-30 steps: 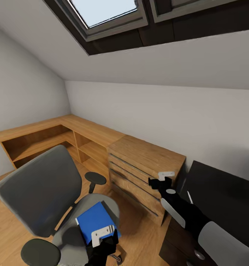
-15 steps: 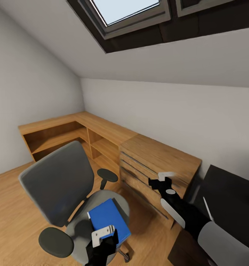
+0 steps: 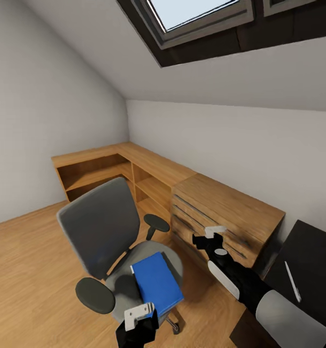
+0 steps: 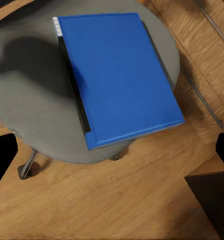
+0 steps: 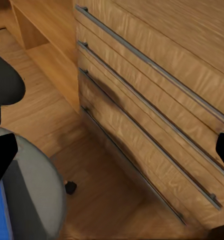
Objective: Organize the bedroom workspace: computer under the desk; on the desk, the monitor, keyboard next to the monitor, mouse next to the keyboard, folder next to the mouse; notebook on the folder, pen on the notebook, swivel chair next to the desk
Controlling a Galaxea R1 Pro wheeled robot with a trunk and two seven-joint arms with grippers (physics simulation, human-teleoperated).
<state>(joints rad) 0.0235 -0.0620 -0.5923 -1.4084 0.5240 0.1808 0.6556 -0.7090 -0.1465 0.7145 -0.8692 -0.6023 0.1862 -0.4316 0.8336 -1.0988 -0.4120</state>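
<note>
Folder [image 3: 157,283] flat on swivel chair [image 3: 104,231] seat; no legible markings.
Left gripper [image 3: 138,314] above it, fingers apart; right gripper [image 3: 209,235] state indeterminate.

White sloped walls, a skylight [image 3: 201,12], wooden floor [image 3: 27,270], light wooden counter [image 3: 182,181].

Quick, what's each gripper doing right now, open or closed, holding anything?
Left gripper: open, empty, above the blue folder on the swivel chair.
Right gripper: open, empty, in front of the wooden drawers.
</note>
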